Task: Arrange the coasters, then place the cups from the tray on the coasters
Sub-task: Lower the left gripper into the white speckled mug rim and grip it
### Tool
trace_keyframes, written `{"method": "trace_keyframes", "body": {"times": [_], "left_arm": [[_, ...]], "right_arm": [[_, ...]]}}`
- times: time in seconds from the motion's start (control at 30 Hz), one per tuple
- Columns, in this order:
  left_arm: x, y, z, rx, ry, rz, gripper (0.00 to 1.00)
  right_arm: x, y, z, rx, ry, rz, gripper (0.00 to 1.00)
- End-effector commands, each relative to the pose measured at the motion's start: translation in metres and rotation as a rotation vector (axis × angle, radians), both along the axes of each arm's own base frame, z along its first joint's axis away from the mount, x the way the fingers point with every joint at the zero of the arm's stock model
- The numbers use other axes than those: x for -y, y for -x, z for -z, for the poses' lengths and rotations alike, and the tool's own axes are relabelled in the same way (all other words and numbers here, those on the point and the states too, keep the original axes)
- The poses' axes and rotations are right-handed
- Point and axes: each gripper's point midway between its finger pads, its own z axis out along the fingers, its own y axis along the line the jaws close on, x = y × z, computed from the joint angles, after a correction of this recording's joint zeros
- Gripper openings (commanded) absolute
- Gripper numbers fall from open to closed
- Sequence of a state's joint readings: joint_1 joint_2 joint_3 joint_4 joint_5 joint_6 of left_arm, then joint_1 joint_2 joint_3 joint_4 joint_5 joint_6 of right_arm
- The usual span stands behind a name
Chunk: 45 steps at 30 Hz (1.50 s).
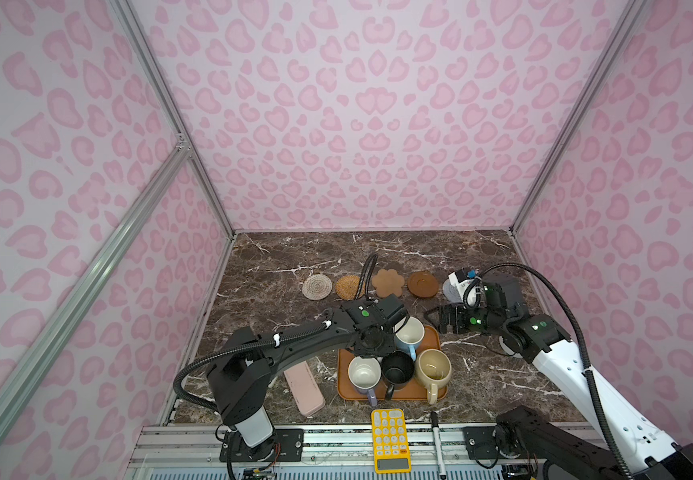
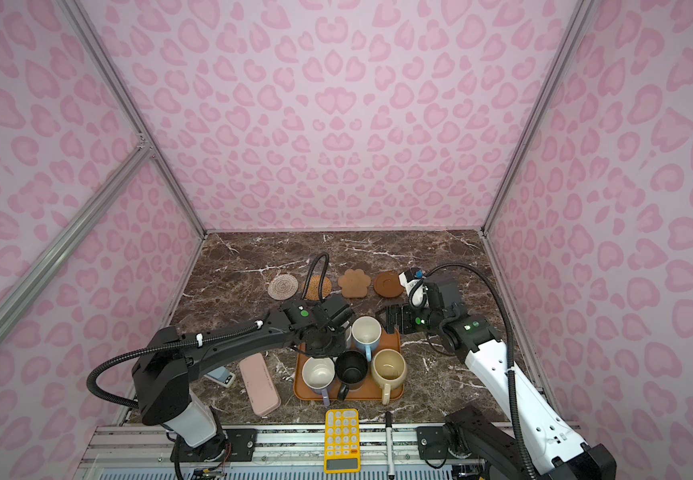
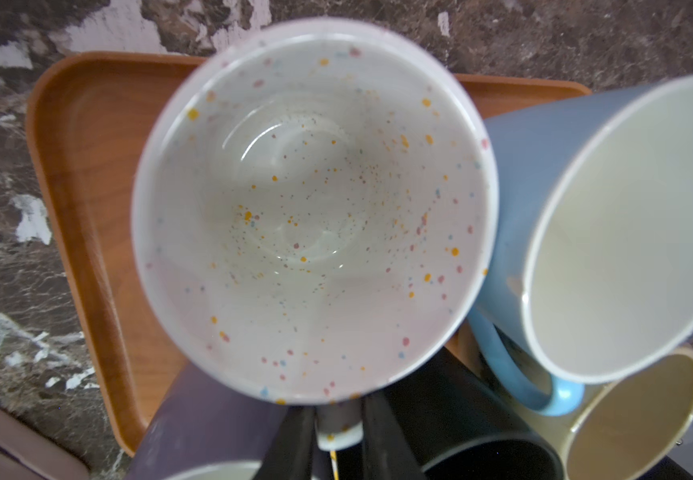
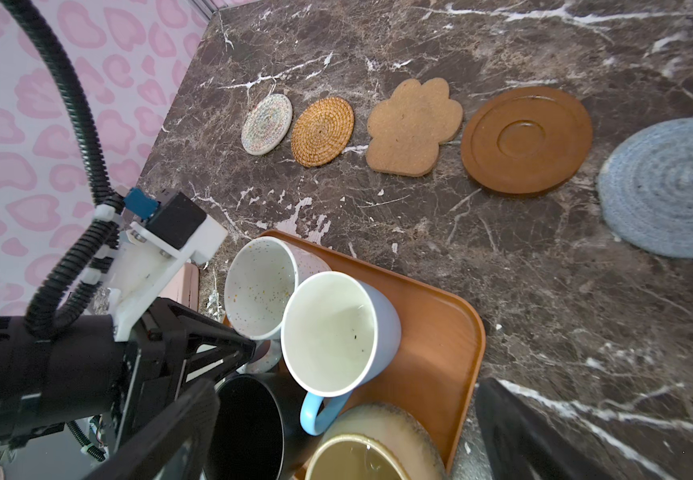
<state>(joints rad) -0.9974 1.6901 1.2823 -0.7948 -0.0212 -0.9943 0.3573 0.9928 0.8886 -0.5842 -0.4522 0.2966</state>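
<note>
Five coasters lie in a row at the back: white woven (image 1: 317,286), tan rattan (image 1: 349,287), cork paw (image 4: 413,124), dark wooden disc (image 4: 525,139), grey-blue (image 4: 669,187). The orange tray (image 1: 432,338) holds the cups: light blue (image 1: 409,334), lavender (image 1: 364,374), black (image 1: 397,370), cream (image 1: 433,368) and speckled white (image 4: 259,286). My left gripper (image 3: 338,415) is part open around the speckled cup's handle (image 3: 338,434) at the tray's far left corner; the arm hides this cup in both top views. My right gripper (image 1: 434,320) hangs open beside the tray's far right corner, holding nothing.
A pink oblong case (image 1: 304,386) lies left of the tray. A yellow calculator (image 1: 389,440) and a black marker (image 1: 437,440) rest at the front edge. The cups stand packed close together. Pink patterned walls close the table on three sides.
</note>
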Motion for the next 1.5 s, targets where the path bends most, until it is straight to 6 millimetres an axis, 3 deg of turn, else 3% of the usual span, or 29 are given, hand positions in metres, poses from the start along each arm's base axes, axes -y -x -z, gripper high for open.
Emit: {"method": "trace_keyframes", "body": {"times": [0.0, 0.2, 0.4, 0.67, 1.17, 1.47], "left_arm": [[-0.001, -0.001, 0.002, 0.012, -0.035, 0.004, 0.23], [-0.001, -0.001, 0.007, 0.007, -0.046, -0.001, 0.24], [0.0, -0.002, 0.008, 0.007, -0.055, -0.002, 0.32], [0.005, 0.003, 0.014, -0.018, -0.043, 0.006, 0.32], [0.006, 0.0, 0.022, -0.009, -0.056, -0.014, 0.26], [0.007, -0.005, 0.011, 0.021, -0.058, -0.01, 0.17]], "right_arm": [[0.0, -0.004, -0.002, 0.018, 0.0, 0.007, 0.99], [0.0, -0.004, -0.002, 0.015, 0.0, 0.009, 0.99], [0.001, -0.004, -0.002, 0.015, 0.001, 0.013, 0.99], [0.001, -0.004, 0.002, 0.003, 0.001, 0.016, 0.99], [0.002, -0.006, -0.002, 0.013, 0.016, 0.016, 0.98], [-0.008, -0.001, -0.002, -0.006, -0.023, -0.035, 0.99]]}}
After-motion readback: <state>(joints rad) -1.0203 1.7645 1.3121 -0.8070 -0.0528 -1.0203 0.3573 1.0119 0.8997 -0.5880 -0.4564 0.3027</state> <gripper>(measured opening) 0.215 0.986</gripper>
